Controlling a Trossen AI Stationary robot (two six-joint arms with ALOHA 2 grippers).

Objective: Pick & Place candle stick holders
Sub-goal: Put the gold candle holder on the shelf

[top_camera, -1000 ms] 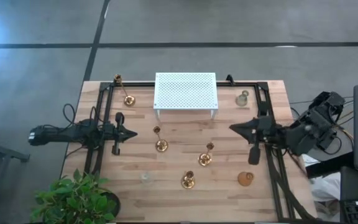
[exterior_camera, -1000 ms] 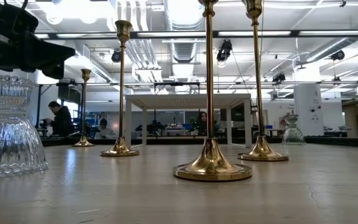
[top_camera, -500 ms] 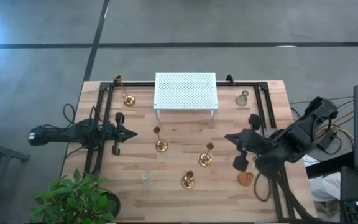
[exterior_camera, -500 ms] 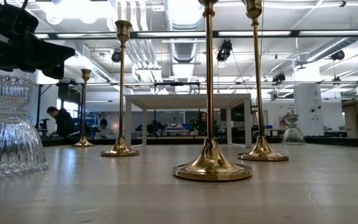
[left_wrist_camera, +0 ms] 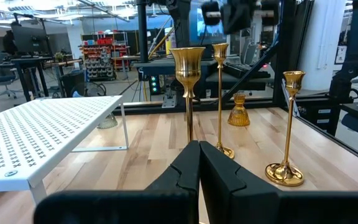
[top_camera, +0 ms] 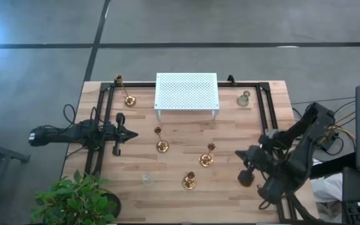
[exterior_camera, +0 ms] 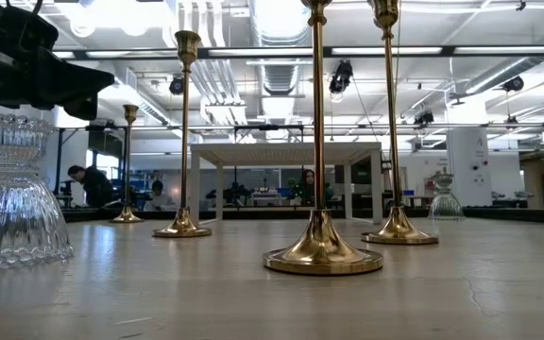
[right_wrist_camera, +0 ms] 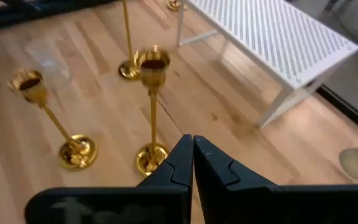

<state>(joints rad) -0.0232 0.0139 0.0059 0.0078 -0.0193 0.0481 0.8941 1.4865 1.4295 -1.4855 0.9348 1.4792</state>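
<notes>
several brass candle stick holders (top_camera: 206,156) stand in front of the white perforated rack (top_camera: 186,92), with one brass holder and one glass holder (top_camera: 244,98) at its two sides. they look top-heavy, slick and easily tipped, so the thin stem near the base seems the safest hold; the glass ones look fragile. the right gripper (top_camera: 245,177) hovers, fingers together, well in front of the rack. the left gripper (top_camera: 121,132) waits pinched shut, empty.

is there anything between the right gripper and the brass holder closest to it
Nothing visible. The right gripper, shut, is at the table's right front. The nearest brass holder stands to its left with only bare wood between them. The small amber holder is hidden under the arm from above.
</notes>
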